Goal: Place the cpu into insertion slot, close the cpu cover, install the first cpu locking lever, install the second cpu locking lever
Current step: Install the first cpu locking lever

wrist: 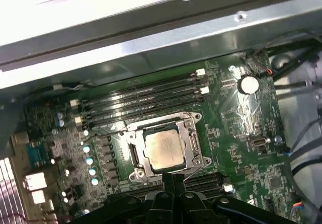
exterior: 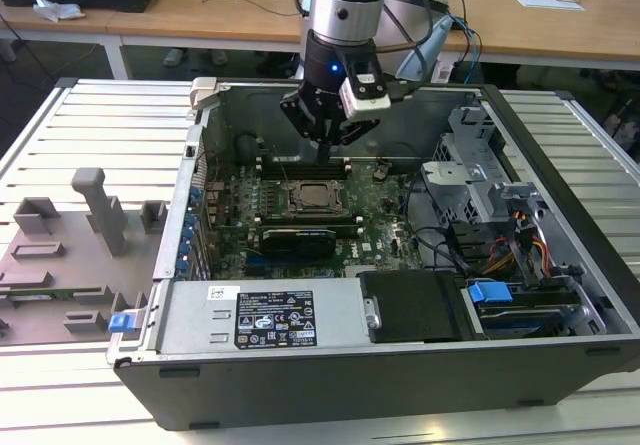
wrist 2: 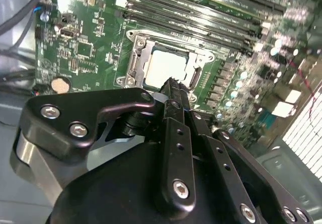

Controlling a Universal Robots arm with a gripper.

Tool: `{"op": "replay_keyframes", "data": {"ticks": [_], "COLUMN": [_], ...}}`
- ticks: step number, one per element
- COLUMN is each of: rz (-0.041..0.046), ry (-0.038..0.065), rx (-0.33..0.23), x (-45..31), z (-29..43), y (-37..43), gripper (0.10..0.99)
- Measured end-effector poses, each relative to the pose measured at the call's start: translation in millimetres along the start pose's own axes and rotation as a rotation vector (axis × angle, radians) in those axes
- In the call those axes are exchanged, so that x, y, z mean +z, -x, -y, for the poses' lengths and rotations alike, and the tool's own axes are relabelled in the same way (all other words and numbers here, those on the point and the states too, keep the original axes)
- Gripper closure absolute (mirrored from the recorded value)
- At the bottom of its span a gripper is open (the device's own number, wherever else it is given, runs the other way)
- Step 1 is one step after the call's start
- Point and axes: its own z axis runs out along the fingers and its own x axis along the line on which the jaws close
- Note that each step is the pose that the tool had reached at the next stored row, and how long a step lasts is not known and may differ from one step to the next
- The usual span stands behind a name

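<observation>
Status: the cpu (wrist: 163,150) sits flat in the slot (exterior: 288,205), pale top up, so I judge placement done. The cover (wrist: 192,142) lies down around it, its opening framing the chip, so I take that step as complete as well. One thin wire lever stands up and sticks out from the socket's left side, away from the frame. I cannot tell whether the other is hooked under its catch, so neither lever step counts as done. My fingers (wrist 2: 174,85) are pressed together and hold nothing. In the exterior view they hang above the board, over the memory slots (wrist: 141,95) just beside the socket, and touch no part. Surroundings: a coin cell (wrist: 247,84) lies near the socket. A black card (exterior: 297,240) stands on the socket's near side, with the power supply (exterior: 260,315) beyond it at the case front. A drive cage (exterior: 480,165) and loose cables (exterior: 510,255) crowd the exterior view's right. The case wall (exterior: 330,115) rises close behind my wrist. A grey fixture (exterior: 95,205) stands on the tabletop (exterior: 60,135), well apart.
</observation>
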Motion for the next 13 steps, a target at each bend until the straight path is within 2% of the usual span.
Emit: {"op": "replay_keyframes", "data": {"ticks": [13], "rz": [0.0119], "ry": [-0.009], "rx": [-0.259], "x": [0.0], "z": [0.0], "y": [0.0], "gripper": [0.980]}}
